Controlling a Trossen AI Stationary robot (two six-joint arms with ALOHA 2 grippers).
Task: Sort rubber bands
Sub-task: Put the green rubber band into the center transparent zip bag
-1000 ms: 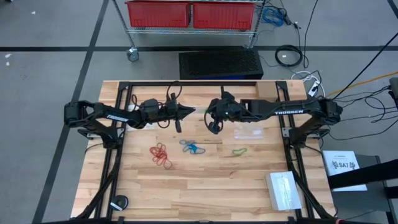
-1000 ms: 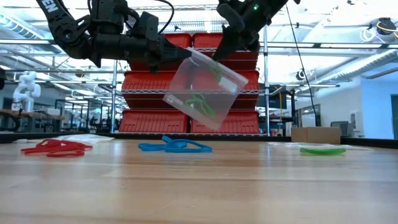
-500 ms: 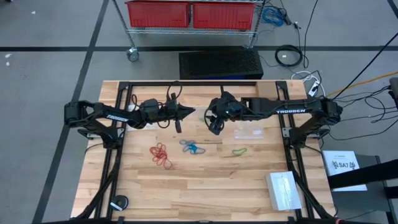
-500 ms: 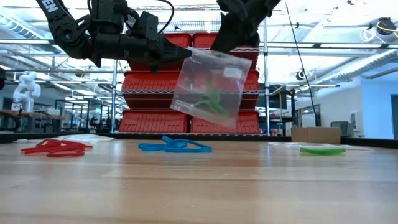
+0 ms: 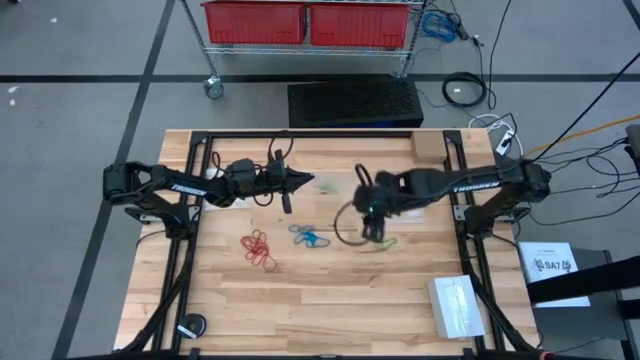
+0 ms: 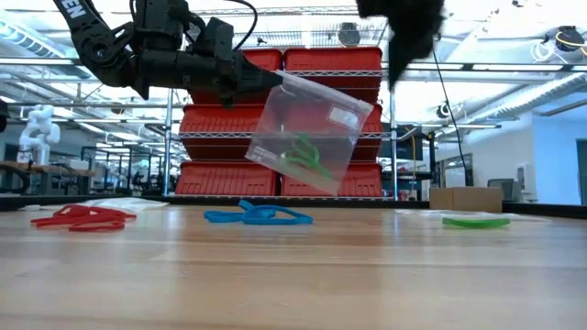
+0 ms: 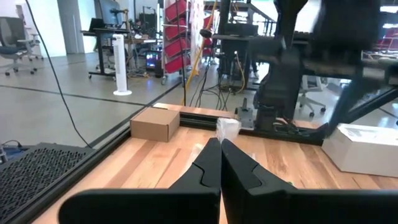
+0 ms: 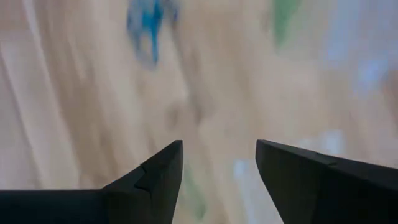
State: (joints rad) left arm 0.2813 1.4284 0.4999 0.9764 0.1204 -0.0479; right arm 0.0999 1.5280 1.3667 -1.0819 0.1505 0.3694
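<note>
My left gripper (image 6: 271, 79) pinches a clear, crinkled bag (image 6: 307, 128) holding green bands (image 6: 301, 153); right gripper (image 8: 219, 160) spread.

Wooden table (image 5: 300, 300): red bands (image 5: 259, 248), blue bands (image 5: 308, 237), green bands (image 6: 475, 221), clear bag stack (image 5: 458, 306), black disc (image 5: 190, 326).

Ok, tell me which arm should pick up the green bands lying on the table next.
Right. Its open end effector is already above the loose green bands, while the left end effector is shut on the clear bag, holding it in the air, so it is not free.
</note>
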